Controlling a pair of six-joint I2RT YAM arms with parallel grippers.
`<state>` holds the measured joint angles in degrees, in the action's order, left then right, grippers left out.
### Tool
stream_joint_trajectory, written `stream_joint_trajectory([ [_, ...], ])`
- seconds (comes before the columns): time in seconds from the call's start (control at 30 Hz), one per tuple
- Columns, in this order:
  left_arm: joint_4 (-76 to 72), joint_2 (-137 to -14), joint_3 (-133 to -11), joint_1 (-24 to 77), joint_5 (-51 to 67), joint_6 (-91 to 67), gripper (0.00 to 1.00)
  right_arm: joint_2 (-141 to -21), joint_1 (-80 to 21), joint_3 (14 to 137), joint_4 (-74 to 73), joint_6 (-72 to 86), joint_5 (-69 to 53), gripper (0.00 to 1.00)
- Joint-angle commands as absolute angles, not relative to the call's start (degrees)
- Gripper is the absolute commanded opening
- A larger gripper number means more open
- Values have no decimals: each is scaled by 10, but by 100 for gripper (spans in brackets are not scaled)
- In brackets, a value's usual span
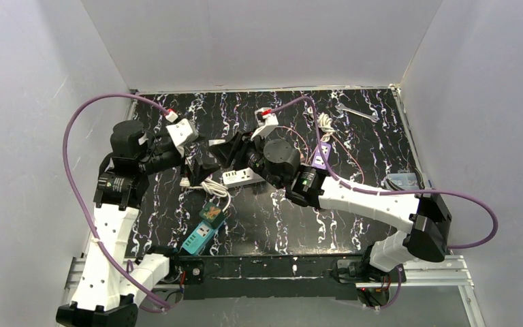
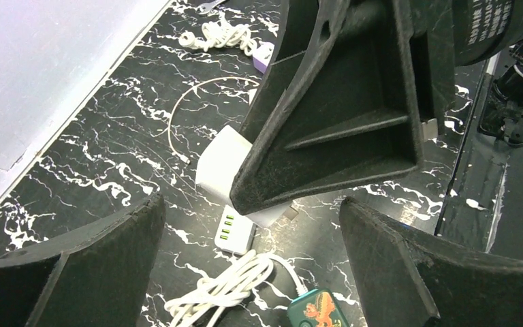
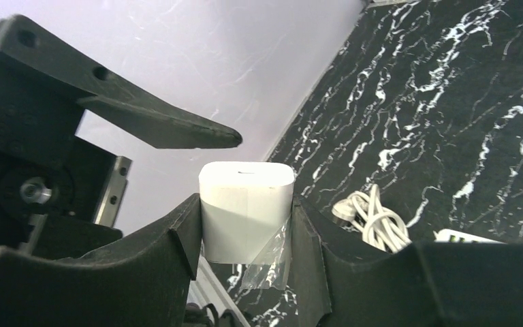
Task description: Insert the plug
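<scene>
The black marbled table (image 1: 354, 136) carried everything, and both arms had reached in to meet over its left-centre. The right arm (image 1: 368, 197) stretched across from its base, and the left arm (image 1: 109, 231) bent in from the other side, so the two wrists sat close together.

The left gripper (image 2: 250, 204) stood with its jaws spread wide and nothing between its pads. In its own wrist view the right gripper's finger filled the gap ahead. The right gripper (image 3: 246, 228) was closed to a middling width on the white charger plug (image 3: 246, 204), pinching its two flat sides with a scrap of clear film caught at one edge. The plug was therefore off the table, held in the air.

The white power strip (image 2: 235, 231) lay flat on the table just below and slightly nearer the arms' bases than the plug, its long axis running roughly left to right in the top view. That was the relation that mattered — plug above, socket face beneath. The right arm was holding the plug out to the open left gripper. I could not tell which way the prongs pointed (a small grey tab showed at the plug's lower corner, nothing surer).

A loose white cable (image 2: 225, 286) lay coiled just beside the strip — it would likely want avoiding on the way down.
</scene>
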<state>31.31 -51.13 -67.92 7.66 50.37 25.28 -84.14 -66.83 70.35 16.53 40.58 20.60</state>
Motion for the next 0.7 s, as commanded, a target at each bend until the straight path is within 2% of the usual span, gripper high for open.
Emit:
stream_joint_trajectory([
  [0.0,275,-494,-660,80,514,243,98,-832,-668,685,275,439,196,32],
  [0.27,182,-463,-615,83,477,181,98,-848,-669,653,365,517,183,29],
  [0.33,176,-463,-614,83,479,168,95,-854,-670,651,379,529,181,29],
  [0.53,174,-467,-613,82,477,165,74,-871,-676,663,389,536,166,29],
  [0.67,175,-469,-615,83,476,176,53,-864,-676,651,395,543,165,29],
])
